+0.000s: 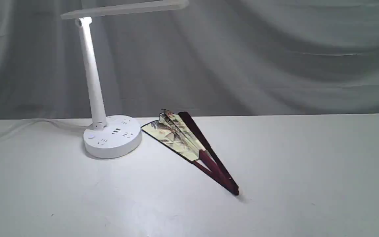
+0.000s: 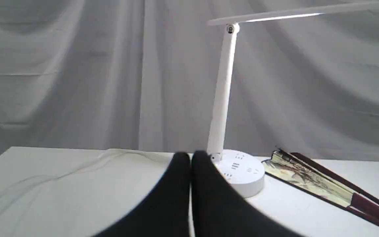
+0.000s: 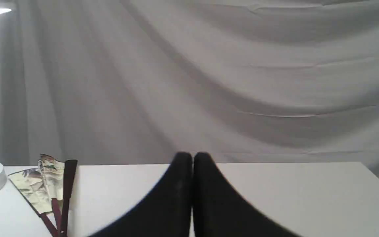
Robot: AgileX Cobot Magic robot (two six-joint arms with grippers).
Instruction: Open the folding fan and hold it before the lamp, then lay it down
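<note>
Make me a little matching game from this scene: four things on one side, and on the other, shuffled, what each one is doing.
Things:
1. folding fan
2. lamp
3. left gripper
4. grey backdrop cloth

States:
a. hangs in folds
b. shut, holding nothing
c. lies on the table, only partly spread
d. stands upright, switched on

Pairs: 1-c, 2-d, 3-b, 4-a.
</note>
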